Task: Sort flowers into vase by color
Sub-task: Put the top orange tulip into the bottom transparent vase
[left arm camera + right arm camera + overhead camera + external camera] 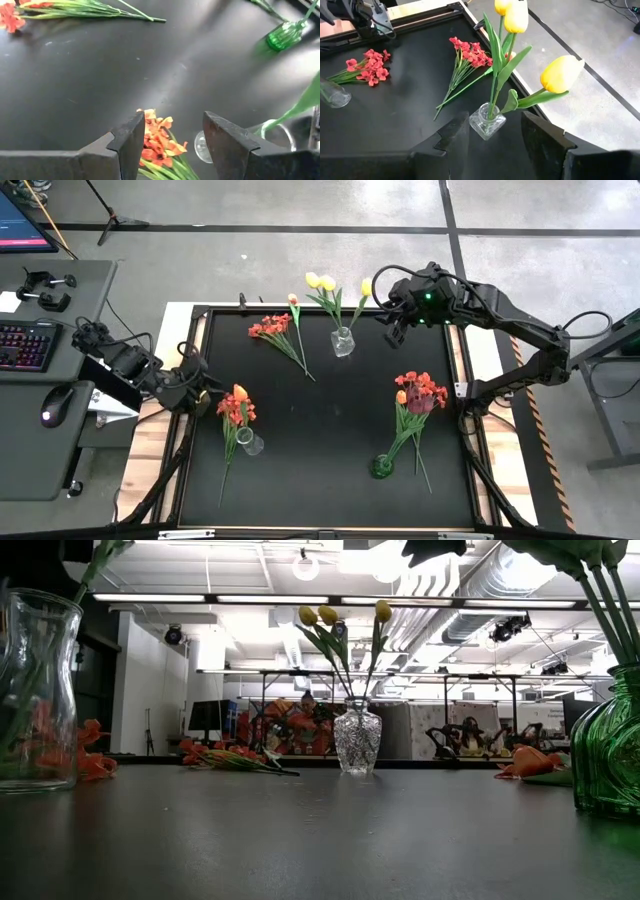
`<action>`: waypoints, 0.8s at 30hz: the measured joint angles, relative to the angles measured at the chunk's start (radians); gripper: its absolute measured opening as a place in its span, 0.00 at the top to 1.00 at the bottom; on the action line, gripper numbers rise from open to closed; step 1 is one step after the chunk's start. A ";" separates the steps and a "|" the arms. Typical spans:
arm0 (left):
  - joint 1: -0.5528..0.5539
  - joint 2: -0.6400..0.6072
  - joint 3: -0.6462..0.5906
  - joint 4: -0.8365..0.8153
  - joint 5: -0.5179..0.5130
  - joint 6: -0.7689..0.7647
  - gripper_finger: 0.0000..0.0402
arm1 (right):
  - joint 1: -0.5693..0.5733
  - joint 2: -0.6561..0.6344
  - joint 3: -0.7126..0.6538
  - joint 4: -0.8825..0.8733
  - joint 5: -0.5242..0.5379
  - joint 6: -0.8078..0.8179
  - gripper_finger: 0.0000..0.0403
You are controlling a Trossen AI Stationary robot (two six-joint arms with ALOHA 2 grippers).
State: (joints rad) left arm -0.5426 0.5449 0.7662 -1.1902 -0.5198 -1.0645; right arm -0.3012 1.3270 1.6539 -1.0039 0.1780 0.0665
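Three yellow tulips (560, 72) stand in a small clear vase (343, 342) at the mat's far side, also seen as the cut-glass vase (357, 740). A red bunch (275, 330) lies flat on the mat to its left. An orange tulip sits in a clear vase (250, 443) at the left. Red and maroon flowers (420, 392) stand in a green vase (383, 467) at the right. My left gripper (170, 145) is open, just left of the orange tulip (157, 142). My right gripper (495, 145) is open, hovering right of the yellow tulips' vase (487, 122).
The black mat (320, 430) has a raised frame (195, 315) around it. A desk with a keyboard (25, 345) and a mouse (55, 402) stands left of the table. Bare mat lies between the three vases, at the middle and near side.
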 joint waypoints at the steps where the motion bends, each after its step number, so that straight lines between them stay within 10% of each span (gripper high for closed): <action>1: 0.002 0.000 0.000 -0.001 0.000 0.012 0.53 | 0.000 0.000 0.000 0.000 0.000 0.000 0.58; 24: 0.014 0.000 0.000 0.104 0.069 0.136 0.53 | 0.000 0.000 0.000 0.005 -0.002 0.138 0.58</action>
State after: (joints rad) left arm -0.5285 0.5449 0.7662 -1.0866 -0.4504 -0.9283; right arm -0.3012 1.3270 1.6539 -0.9985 0.1764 0.2049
